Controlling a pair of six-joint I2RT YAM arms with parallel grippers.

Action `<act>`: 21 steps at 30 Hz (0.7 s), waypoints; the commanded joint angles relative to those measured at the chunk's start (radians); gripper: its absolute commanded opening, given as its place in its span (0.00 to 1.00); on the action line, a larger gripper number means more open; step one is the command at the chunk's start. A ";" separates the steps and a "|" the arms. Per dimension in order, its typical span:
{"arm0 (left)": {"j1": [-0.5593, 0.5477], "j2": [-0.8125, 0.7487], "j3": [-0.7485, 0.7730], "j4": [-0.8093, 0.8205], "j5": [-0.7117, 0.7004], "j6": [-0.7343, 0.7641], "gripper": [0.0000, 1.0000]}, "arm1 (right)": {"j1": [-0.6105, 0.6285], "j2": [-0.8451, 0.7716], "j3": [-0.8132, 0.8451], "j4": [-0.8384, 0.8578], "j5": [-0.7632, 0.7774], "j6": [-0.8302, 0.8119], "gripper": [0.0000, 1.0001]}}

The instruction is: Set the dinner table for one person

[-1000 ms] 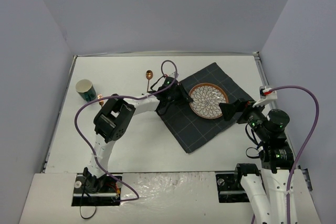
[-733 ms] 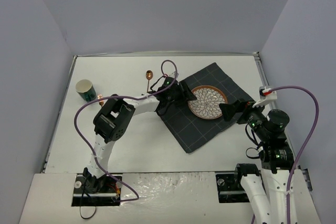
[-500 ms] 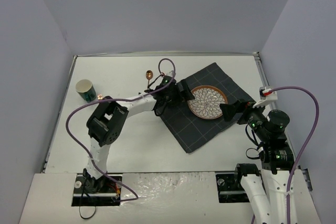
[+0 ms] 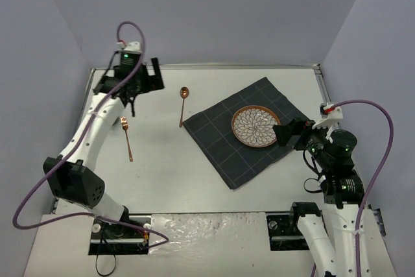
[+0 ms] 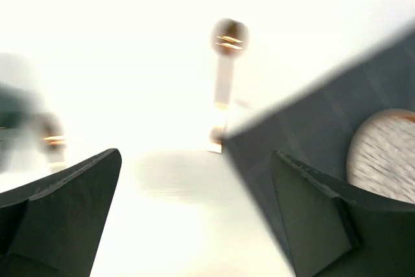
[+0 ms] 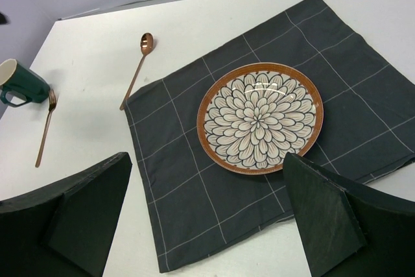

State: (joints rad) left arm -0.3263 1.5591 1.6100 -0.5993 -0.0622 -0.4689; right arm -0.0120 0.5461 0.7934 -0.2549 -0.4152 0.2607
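large flat white matte rectangular dinner table (image 4: 162, 167) | fills the floor beneath both arms, under dark grey gridded cloth (image 4: 246, 154) | left gripper (image 5: 196, 154) jaws apart, empty | right gripper (image 6: 206, 158) jaws apart, empty

Plate (image 4: 257, 126) on cloth (image 4: 227, 154), table's (image 4: 162, 173) rt half; spoon (image 4: 182, 108) just left, fork (image 4: 128, 141) farther left.

Cloth (image 4: 224, 150) sits skewed, right of the table's (image 4: 162, 173) centre, with the plate (image 4: 257, 126) near its middle. Spoon (image 4: 183, 105) lies just off the cloth's left corner, bowl toward the far edge. Fork (image 4: 127, 138) lies nearer the left edge. Left arm (image 4: 97, 118) reaches over the far-left corner. Right gripper (image 4: 281, 135) hangs by the plate's right rim.
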 commanded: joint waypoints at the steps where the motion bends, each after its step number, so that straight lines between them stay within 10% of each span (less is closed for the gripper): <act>1: 0.215 -0.046 0.040 -0.194 -0.083 0.253 0.97 | 0.023 0.031 0.045 0.046 -0.020 -0.025 1.00; 9: 0.559 0.157 0.141 -0.191 0.058 0.309 0.93 | 0.063 0.064 0.042 0.043 -0.099 -0.031 1.00; 21: 0.691 0.329 0.172 -0.088 0.282 0.330 0.71 | 0.115 0.129 0.027 0.043 -0.135 -0.026 1.00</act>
State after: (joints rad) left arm 0.3730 1.9272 1.7693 -0.7803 0.1159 -0.1779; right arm 0.0936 0.6386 0.7948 -0.2599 -0.5158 0.2361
